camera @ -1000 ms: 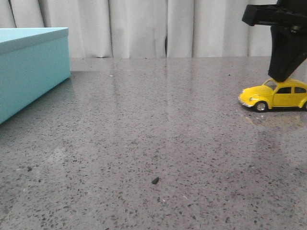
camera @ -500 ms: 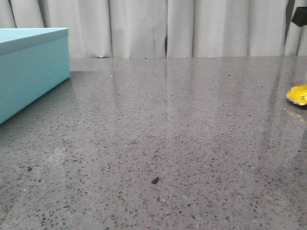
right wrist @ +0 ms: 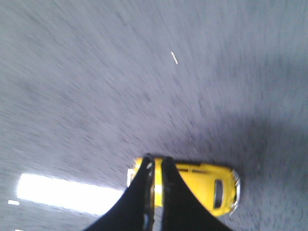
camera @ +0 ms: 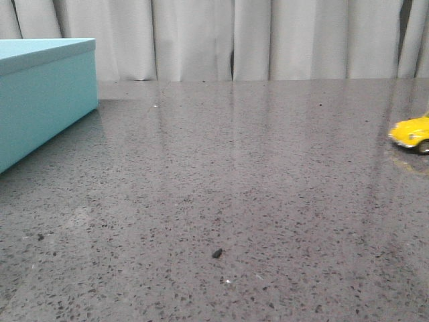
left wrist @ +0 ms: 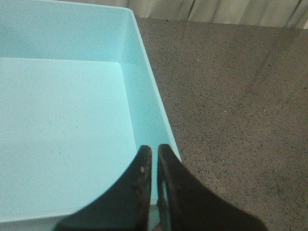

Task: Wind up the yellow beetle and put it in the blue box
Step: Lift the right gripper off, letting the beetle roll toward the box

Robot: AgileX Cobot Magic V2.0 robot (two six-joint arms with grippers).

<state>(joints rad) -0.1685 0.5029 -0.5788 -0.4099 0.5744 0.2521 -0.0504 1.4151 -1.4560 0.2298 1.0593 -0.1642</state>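
**Beetle at table's right edge, both grippers closed and empty**

Front view: the yellow beetle point(camera: 412, 133) sits on the grey table point(camera: 234, 188), cut off by the right frame edge, well apart from the blue box point(camera: 41, 94) at far left.

Left wrist view: my left gripper point(left wrist: 154, 153) is closed, empty, above the box's near wall.

Right wrist view: my right gripper point(right wrist: 157, 163) is closed, holding nothing, over the blurred beetle.

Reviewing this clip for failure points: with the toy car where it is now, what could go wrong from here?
The yellow car sits at the table's far right, half out of the front view, so it could roll out of sight. The right pincer looks shut above its roof, and the wrist picture is blurred. The blue box is far across the table, a long carry.
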